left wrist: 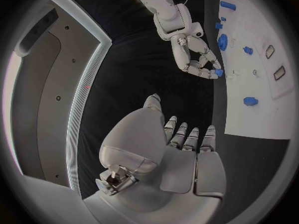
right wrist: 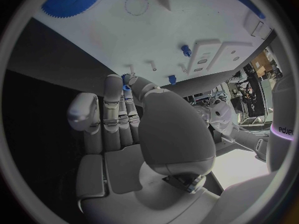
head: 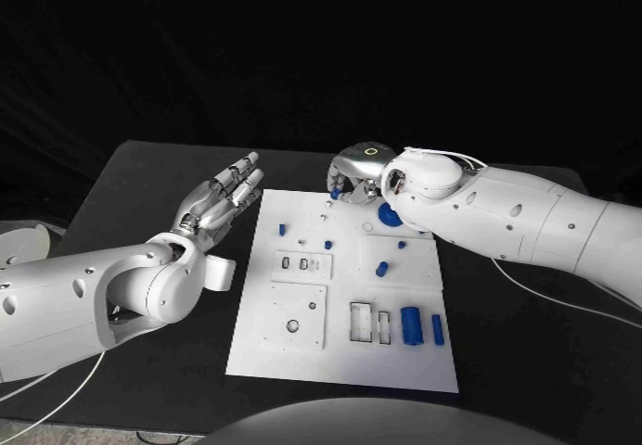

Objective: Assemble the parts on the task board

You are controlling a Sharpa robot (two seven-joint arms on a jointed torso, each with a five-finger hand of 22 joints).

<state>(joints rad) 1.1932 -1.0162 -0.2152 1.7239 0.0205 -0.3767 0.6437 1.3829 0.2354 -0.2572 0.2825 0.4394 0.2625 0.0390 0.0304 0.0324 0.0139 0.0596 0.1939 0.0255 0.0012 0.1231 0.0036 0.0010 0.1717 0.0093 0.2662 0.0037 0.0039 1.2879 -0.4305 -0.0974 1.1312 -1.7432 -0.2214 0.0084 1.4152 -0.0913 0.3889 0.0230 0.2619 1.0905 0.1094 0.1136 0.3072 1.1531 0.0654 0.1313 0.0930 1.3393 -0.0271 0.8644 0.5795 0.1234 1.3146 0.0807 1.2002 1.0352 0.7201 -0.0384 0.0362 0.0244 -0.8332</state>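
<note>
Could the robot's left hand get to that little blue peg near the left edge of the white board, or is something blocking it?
Probably yes. The left hand hovers open just beside the task board, and the small blue peg stands near that edge with nothing between them. The right hand is busy at the far edge, out of the way.

The far edge of the flat white task board point(head: 301, 357) is crowded: the silver right hand point(head: 353, 176) hangs over its far corner, pinching a small blue part point(left wrist: 219, 72), with a toothed blue gear point(head: 390, 215) just beside it. The silver left hand point(head: 224, 197), flat with fingers apart, lines the board's left edge. Small blue pegs point(head: 282, 228) stud the board's middle; two blue cylinders point(head: 412, 325) lie near its right corner.
</note>
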